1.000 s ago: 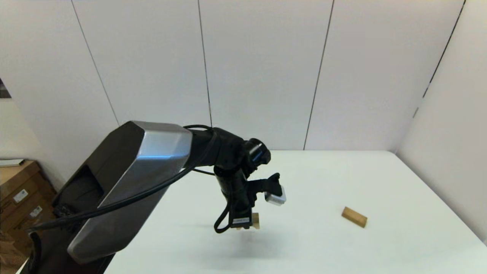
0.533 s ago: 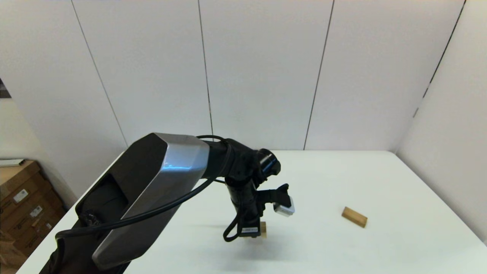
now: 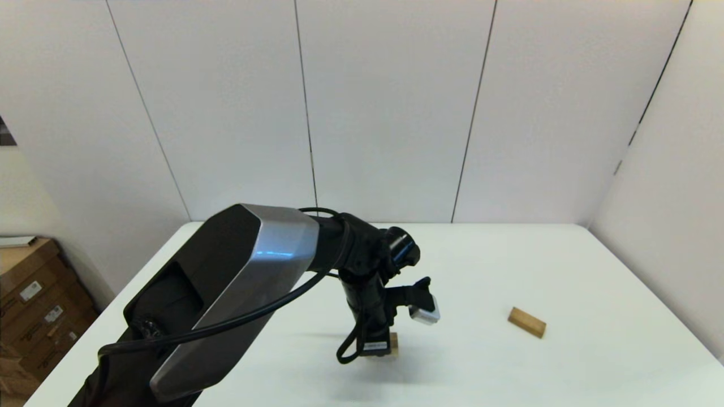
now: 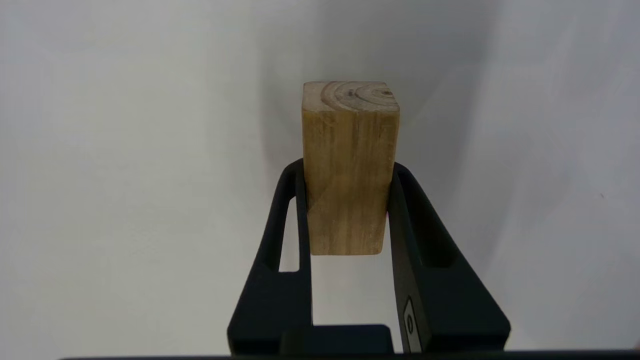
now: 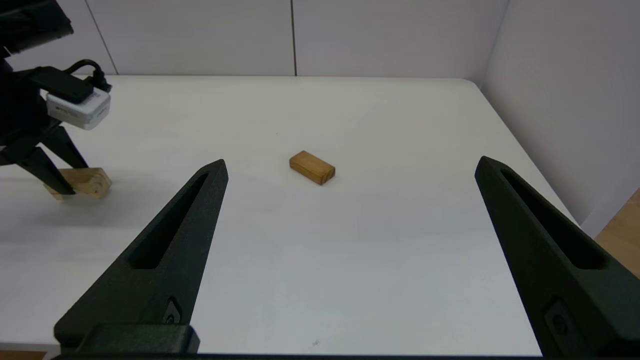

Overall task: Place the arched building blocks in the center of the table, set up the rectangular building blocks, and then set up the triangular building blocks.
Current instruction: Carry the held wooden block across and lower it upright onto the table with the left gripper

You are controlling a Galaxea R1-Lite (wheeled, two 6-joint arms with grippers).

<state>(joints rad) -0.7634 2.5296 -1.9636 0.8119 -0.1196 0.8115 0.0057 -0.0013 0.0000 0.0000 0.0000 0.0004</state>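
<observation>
Over the left-centre of the large plain white rectangular tabletop [image 3: 509, 265], the left gripper [image 3: 378, 349] points straight down from its black and silver arm, and its two long black fingers [image 4: 400, 210] are clamped on a short, chunky light-tan wooden block [image 4: 348, 165], one finger pressed flat against each of its long sides. In the left wrist view the block's far end, showing curved growth rings, juts out past the fingertips, while its near end sits between the fingers, about halfway down their length. Which block this is cannot be told from that view, since no hollow face shows. In the head view only a sliver of tan wood peeks out just right of the gripper [image 3: 393, 343], low over the tabletop; in the right wrist view the same block [image 5: 82, 182] lies tilted between the left fingers, very close to the surface, though whether it touches cannot be told. A small white box-shaped unit [image 3: 425, 315] on a black bracket sticks out from the left wrist, just above and to the right of the gripper.

Well to the right of the left gripper, a plain solid tan wooden oblong brick [image 3: 526, 322] lies flat on the tabletop, alone. Farther right, the right gripper [image 5: 350, 167] hangs near the table's front edge with its fingers spread wide apart, holding nothing; the brick lies beyond the fingertips, between them and slightly nearer the left finger.
</observation>
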